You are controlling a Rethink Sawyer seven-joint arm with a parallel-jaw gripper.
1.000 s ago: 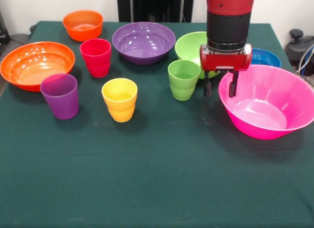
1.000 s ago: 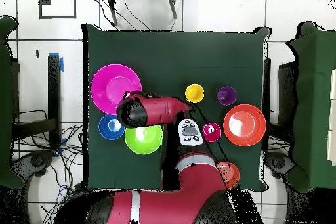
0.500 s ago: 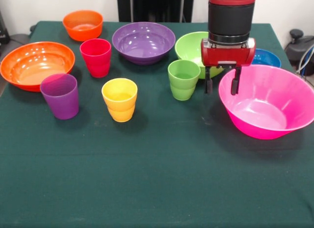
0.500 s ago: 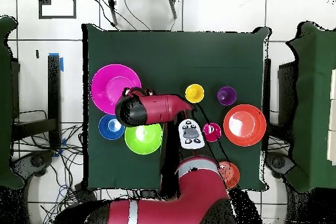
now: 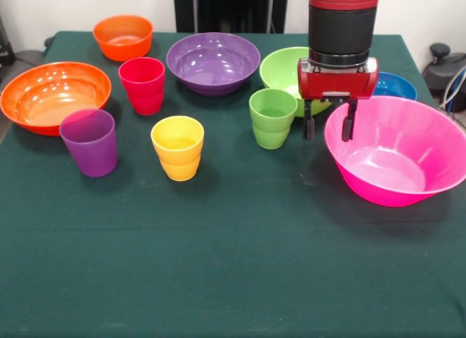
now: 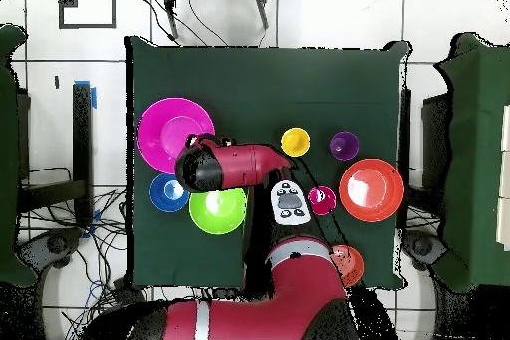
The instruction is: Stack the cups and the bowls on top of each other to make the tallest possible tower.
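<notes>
1. Front view: a green cloth surface (image 5: 240, 265) carries ten glossy plastic pieces, all standing apart, none stacked. Taking the middle of the surface as the clock centre, the large orange bowl (image 5: 54, 95) sits at 9 o'clock, with the purple cup (image 5: 89, 142) just beside it. The small orange bowl (image 5: 123, 36) is at 11, the red cup (image 5: 142, 84) at 10, and the purple bowl (image 5: 212, 62) at 12. The yellow cup (image 5: 178, 147) stands near the centre. The green cup (image 5: 272, 117) is at 1, with the lime green bowl (image 5: 284, 70) behind it. The blue bowl (image 5: 397, 84) is at 2 and the big pink bowl (image 5: 397, 150) at 3.

2. Same view: the red and black arm comes down from 12 o'clock. Its hand (image 5: 328, 121) hangs with fingers apart and empty, one finger outside the pink bowl's near rim and one just over it, between that bowl and the green cup.

3. Overhead view: the arm (image 6: 239, 165) reaches from 6 o'clock and hides the green cup and the purple bowl. The hand's end lies at the pink bowl's rim (image 6: 149, 122).

4. Progress: the tower appears not yet begun; every piece is left to stack.

5. Change: compared with a second ago, the hand sits slightly higher and a touch closer to the pink bowl; the cups and bowls have not moved.
</notes>
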